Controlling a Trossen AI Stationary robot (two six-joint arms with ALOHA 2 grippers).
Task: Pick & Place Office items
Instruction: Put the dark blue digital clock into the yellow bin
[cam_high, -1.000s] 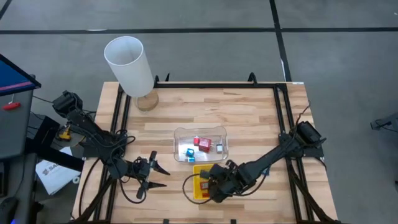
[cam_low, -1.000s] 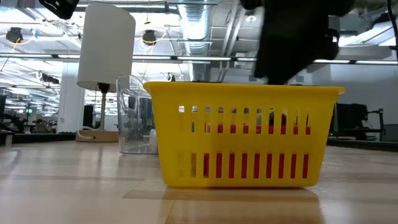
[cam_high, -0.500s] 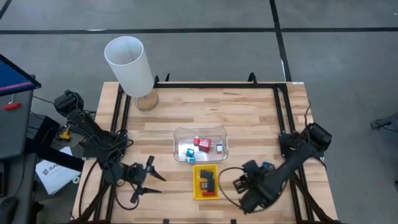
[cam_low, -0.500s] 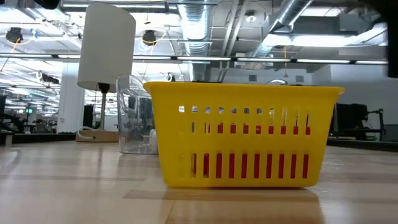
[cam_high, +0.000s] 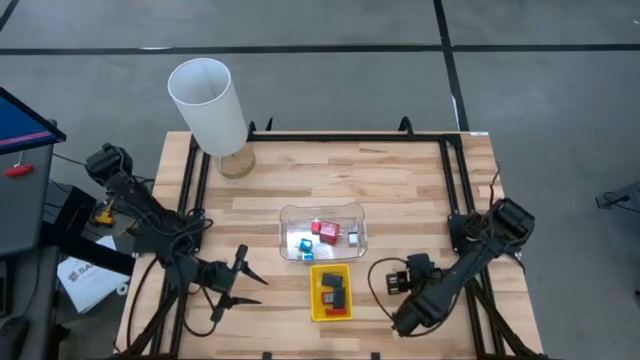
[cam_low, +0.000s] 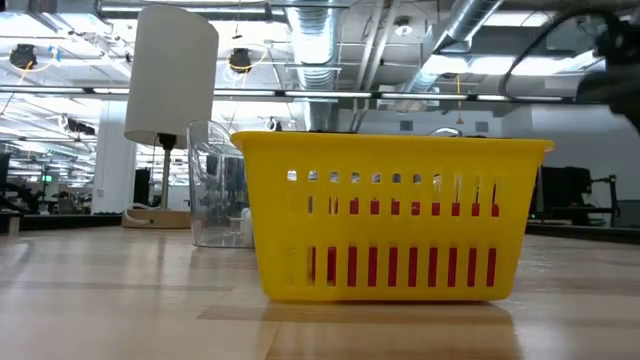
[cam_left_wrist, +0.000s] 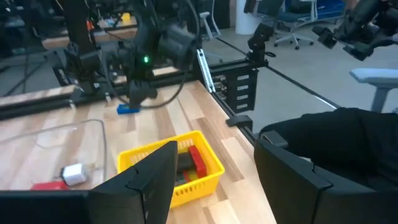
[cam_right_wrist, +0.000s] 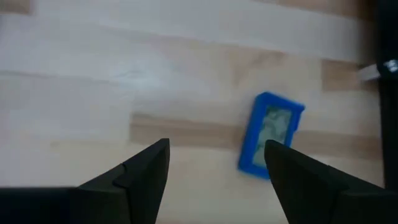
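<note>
Small office pieces, sorted between two trays and the bare table.

You have red blocks (cam_high: 323, 228), blue bits (cam_high: 306, 244) and a white-grey piece (cam_high: 352, 238) lying loose in the clear tray (cam_high: 287, 214). A black block (cam_high: 335, 297) and a red piece (cam_high: 326, 296) lie side by side in the yellow tray (cam_high: 315, 314). A flat blue-framed piece (cam_right_wrist: 271, 134) lies alone on the wood.

Table (cam_high: 400, 180): light wood, framed by black rails.
Clear tray (cam_high: 292, 216): mid-table.
Yellow tray (cam_high: 314, 308): just beside clear tray, nearer front edge.
White cylinder (cam_high: 207, 105): table's far left corner.
</note>
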